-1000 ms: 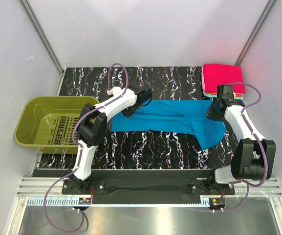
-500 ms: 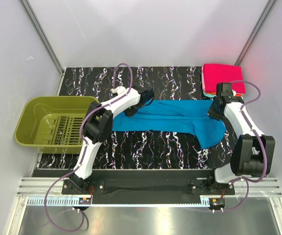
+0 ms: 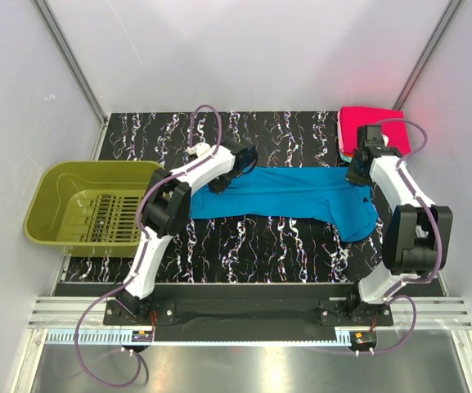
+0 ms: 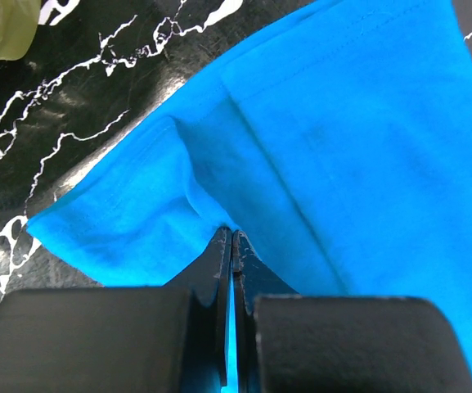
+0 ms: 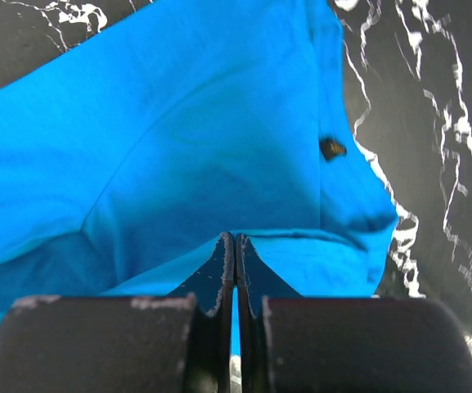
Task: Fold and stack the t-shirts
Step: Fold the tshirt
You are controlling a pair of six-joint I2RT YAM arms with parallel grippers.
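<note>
A blue t-shirt point(image 3: 289, 196) lies stretched across the black marbled table between both grippers. My left gripper point(image 3: 220, 182) is shut on the shirt's left end; in the left wrist view its jaws point(image 4: 231, 239) pinch a fold of blue cloth point(image 4: 325, 139). My right gripper point(image 3: 357, 178) is shut on the shirt's right end; in the right wrist view it point(image 5: 235, 242) pinches the blue cloth point(image 5: 195, 139) at a hem. A part of the shirt hangs toward the near right. A stack of folded shirts with a pink one on top point(image 3: 372, 128) sits at the far right corner.
An olive-green basket point(image 3: 64, 205) stands at the table's left edge. The enclosure's white walls rise behind and at both sides. Bare marbled table point(image 3: 260, 254) lies in front of the shirt.
The right gripper has moved a little toward the far side, carrying the shirt's right end with it. The shirt is pulled straighter and its near-right flap has drawn up.
</note>
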